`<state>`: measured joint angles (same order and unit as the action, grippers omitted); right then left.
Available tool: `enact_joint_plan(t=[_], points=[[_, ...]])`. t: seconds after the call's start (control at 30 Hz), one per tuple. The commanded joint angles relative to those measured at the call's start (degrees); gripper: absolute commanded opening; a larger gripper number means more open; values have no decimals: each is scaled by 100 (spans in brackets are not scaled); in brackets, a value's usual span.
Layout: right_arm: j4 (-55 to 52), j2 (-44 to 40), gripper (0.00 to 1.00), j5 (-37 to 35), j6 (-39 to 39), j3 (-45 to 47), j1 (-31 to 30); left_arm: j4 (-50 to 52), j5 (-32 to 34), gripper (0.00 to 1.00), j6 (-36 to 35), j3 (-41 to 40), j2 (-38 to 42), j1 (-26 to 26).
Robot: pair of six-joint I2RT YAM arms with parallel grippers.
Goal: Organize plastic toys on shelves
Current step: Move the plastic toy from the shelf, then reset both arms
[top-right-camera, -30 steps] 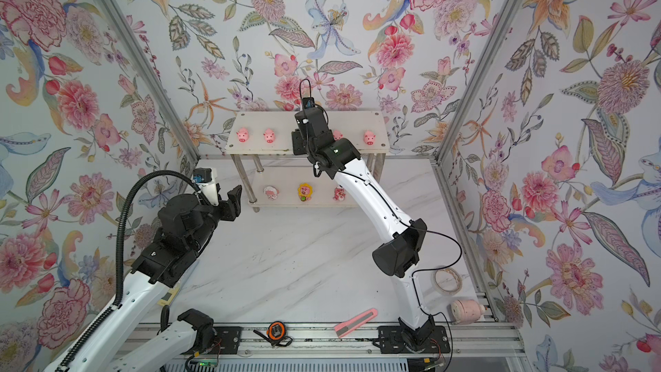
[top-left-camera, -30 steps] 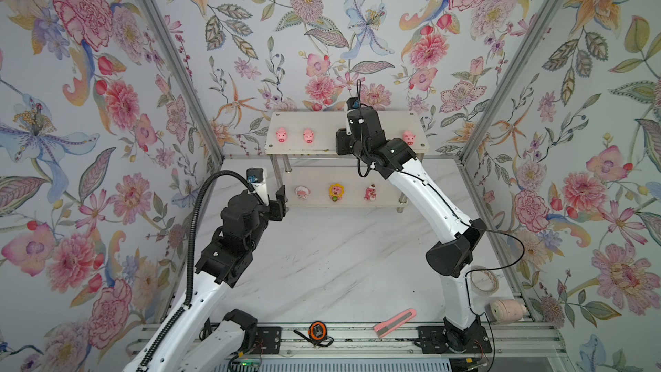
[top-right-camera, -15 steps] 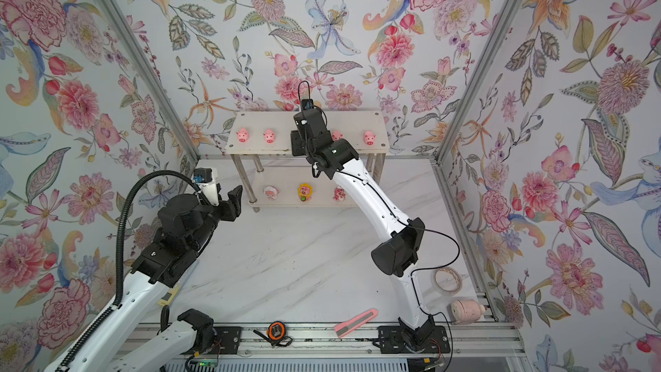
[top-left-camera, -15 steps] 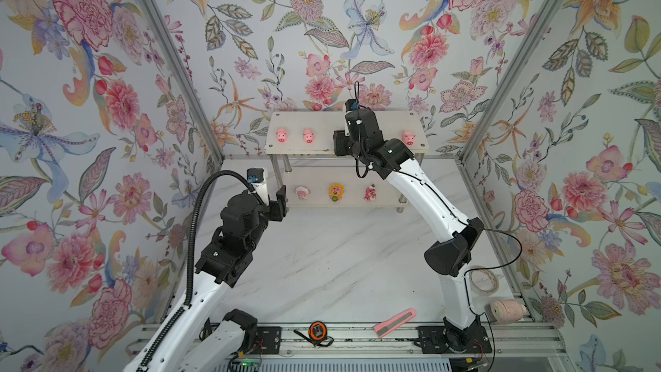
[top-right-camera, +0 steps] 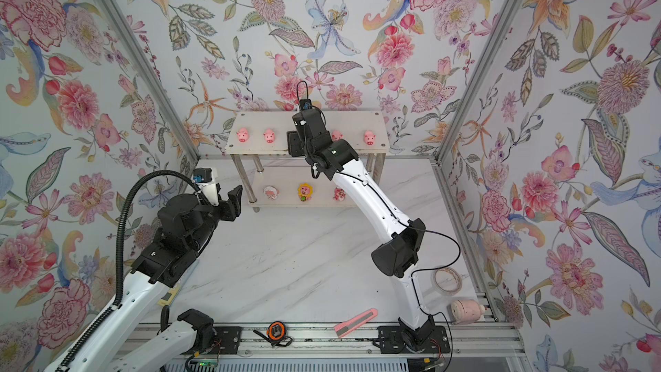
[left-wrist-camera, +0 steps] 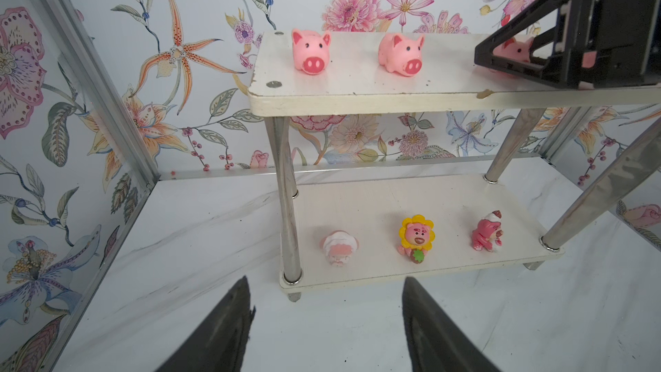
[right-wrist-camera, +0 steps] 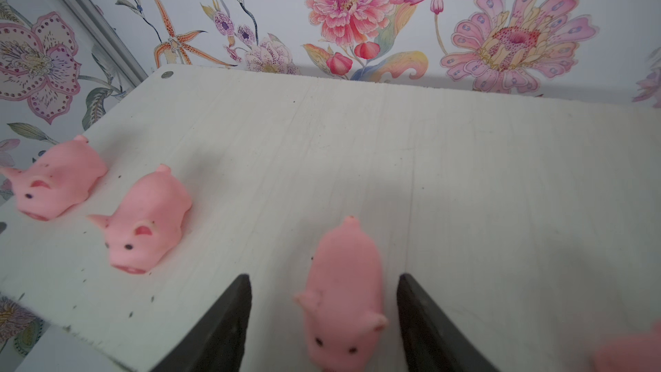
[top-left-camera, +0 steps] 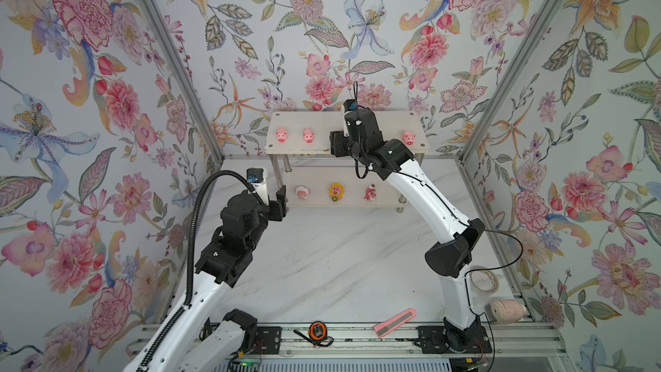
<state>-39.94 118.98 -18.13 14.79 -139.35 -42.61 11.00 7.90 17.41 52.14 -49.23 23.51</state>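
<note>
The shelves (top-left-camera: 322, 119) stand against the back wall. On the top board, pink pigs (top-left-camera: 281, 134) (top-left-camera: 308, 135) (top-left-camera: 408, 137) face forward. My right gripper (right-wrist-camera: 323, 277) hangs open over that board, and a pig (right-wrist-camera: 343, 291) stands between its fingers, touching neither. Two more pigs (right-wrist-camera: 146, 220) (right-wrist-camera: 59, 177) sit beside it. The lower board holds a whitish figurine (left-wrist-camera: 339, 248), a yellow-flower one (left-wrist-camera: 416, 237) and a red-pink one (left-wrist-camera: 486, 232). My left gripper (left-wrist-camera: 325, 279) is open and empty, high in front of the shelves' left end.
Chrome legs (left-wrist-camera: 286, 191) carry the boards. An orange-black tape measure (top-left-camera: 316, 331) and a pink-and-grey bar (top-left-camera: 395, 322) lie at the front rail. A tape roll (top-left-camera: 483, 279) and a pink round object (top-left-camera: 506, 311) sit at front right. Floral walls enclose three sides.
My right gripper's jaws have spread apart around the pig on the top board, and its wrist shifted slightly. The left arm has not moved.
</note>
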Motion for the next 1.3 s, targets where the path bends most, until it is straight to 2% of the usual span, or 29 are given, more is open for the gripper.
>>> enact_joint_plan(t=[0.0, 0.17, 0.27, 0.33, 0.37, 0.4, 0.53, 0.6, 0.67, 0.73, 0.77, 0.83, 0.93, 1.0, 1.1, 1.17, 1.27], points=[[-45, -694, 68, -297, -240, 125, -114, -63, 81, 68, 34, -29, 31, -70], [-39, -1352, 73, -582, -453, 599, -289, -71, 257, 70, 26, -68, 20, -69], [184, -1973, 76, -639, -649, 1404, -414, -135, 493, 73, 56, -191, 45, -76], [682, -2635, 79, -672, -821, 2474, -489, -271, 764, 80, 108, -389, 110, -68], [960, -2958, 81, -667, -890, 2995, -486, -383, 882, 92, 130, -506, 151, -76], [1339, -3357, 100, -626, -978, 3663, -487, -553, 1005, 99, 159, -679, 207, -74], [2959, -4925, 99, -715, -1501, 6233, -448, -1523, 1377, 99, 102, -1466, 374, -66], [3451, -5537, 99, -999, -1642, 7244, -355, -2099, 1592, 99, -65, -1877, 400, -79], [3581, -5978, 99, -1230, -1595, 7964, -100, -2941, 1792, 100, -299, -2368, 457, -68], [3514, -6299, 99, -994, -1567, 8561, 311, -4080, 2041, 99, -529, -2988, 460, -73], [3524, -6385, 99, -915, -1496, 8772, 491, -4646, 2165, 99, -579, -3270, 419, -72], [3703, -6427, 99, -1245, -1173, 9285, 1009, -6258, 2243, 99, -872, -3992, 190, -62], [3856, -6129, 99, -1218, -964, 9816, 1730, -8407, 2245, 99, -1718, -4805, -576, -81], [4265, -5832, 99, -528, -1164, 10182, 2260, -8690, 2242, 99, -2282, -4789, -1153, -82], [5275, -5349, 99, 191, -1178, 10852, 2889, -8105, 1922, 99, -2956, -4331, -2053, -78], [6192, -5037, 99, 451, -1351, 11298, 3146, -8031, 1777, 99, -3069, -4029, -2641, -83], [6946, -4530, 99, 484, -1367, 11576, 3266, -8423, 2082, 99, -3144, -3849, -3480, -78]])
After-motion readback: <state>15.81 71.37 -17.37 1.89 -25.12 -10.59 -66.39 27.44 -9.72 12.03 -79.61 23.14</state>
